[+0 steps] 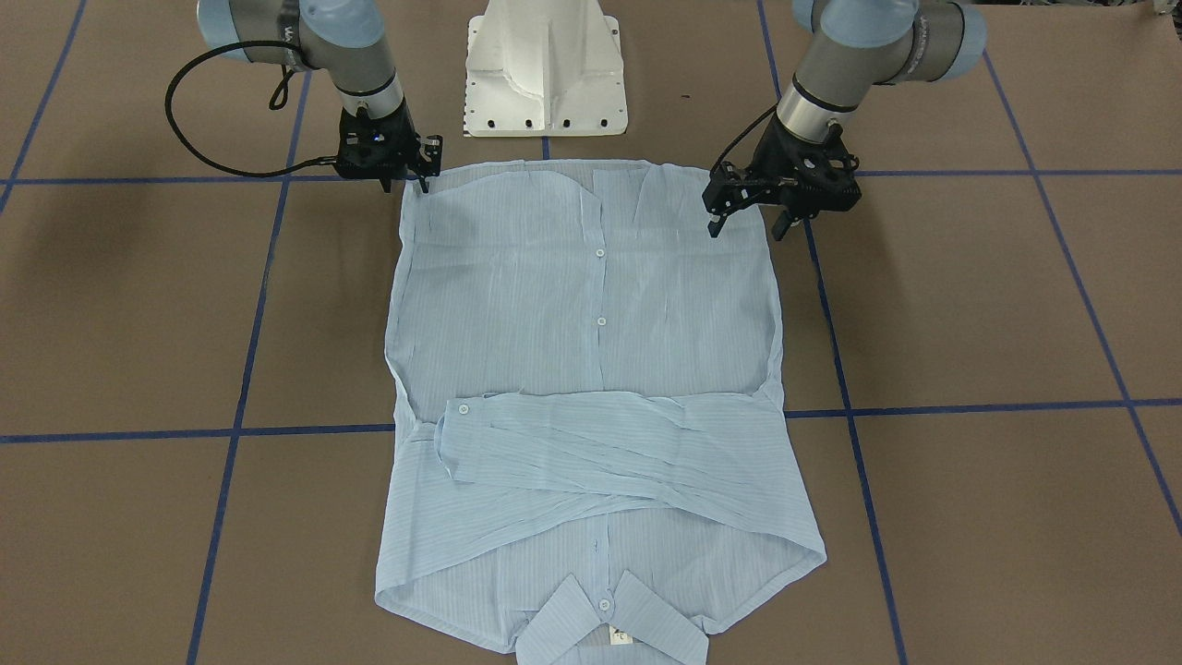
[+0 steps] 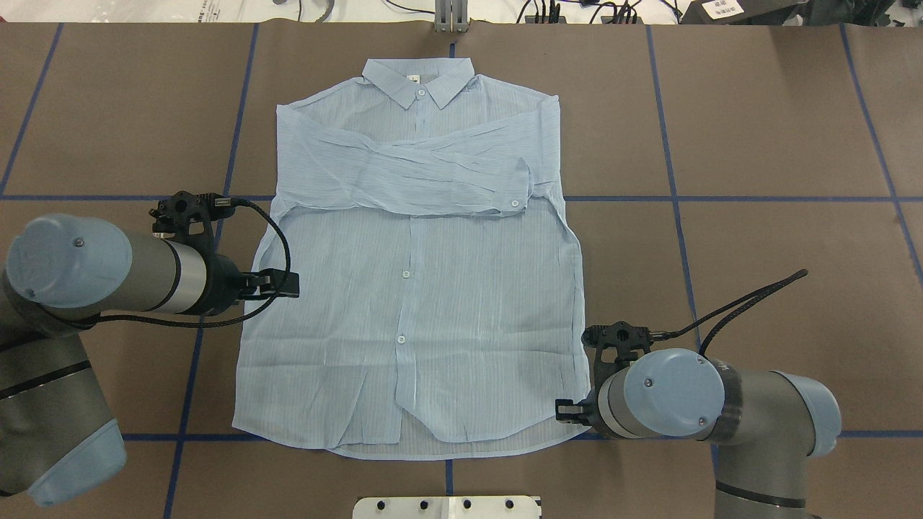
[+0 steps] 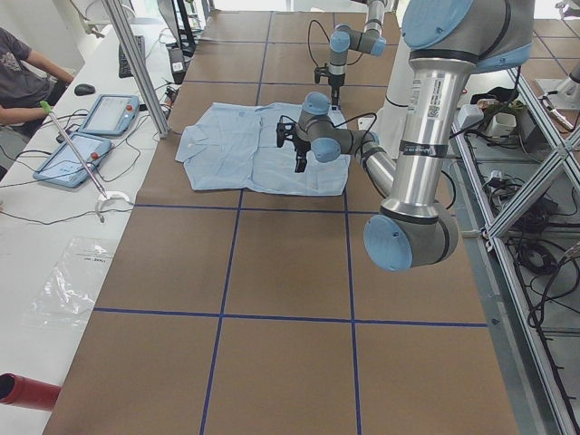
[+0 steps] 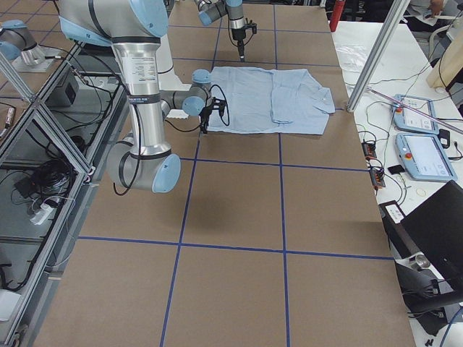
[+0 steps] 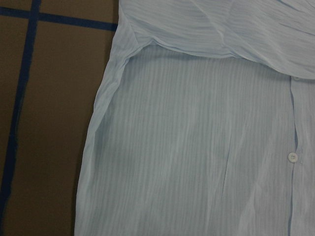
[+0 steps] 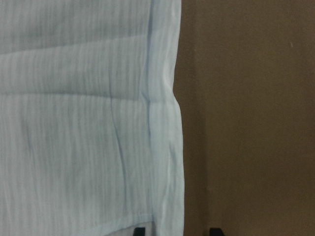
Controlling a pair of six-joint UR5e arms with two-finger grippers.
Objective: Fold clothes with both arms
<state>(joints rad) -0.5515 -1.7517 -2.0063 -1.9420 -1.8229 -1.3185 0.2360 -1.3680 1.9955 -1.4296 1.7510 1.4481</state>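
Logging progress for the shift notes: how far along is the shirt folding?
Done: the shirt lies flat, buttoned, both sleeves folded across the chest. In hand: the left end effector at its side edge and the right end effector at a hem corner, both open, gripping nothing yet. Left: grasping the hem and folding the body toward the collar, I'd judge.

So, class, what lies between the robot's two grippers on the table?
Only the lower front of the shirt, lying flat, fills the stretch between the left gripper and the right gripper. The front-facing view shows this most clearly.
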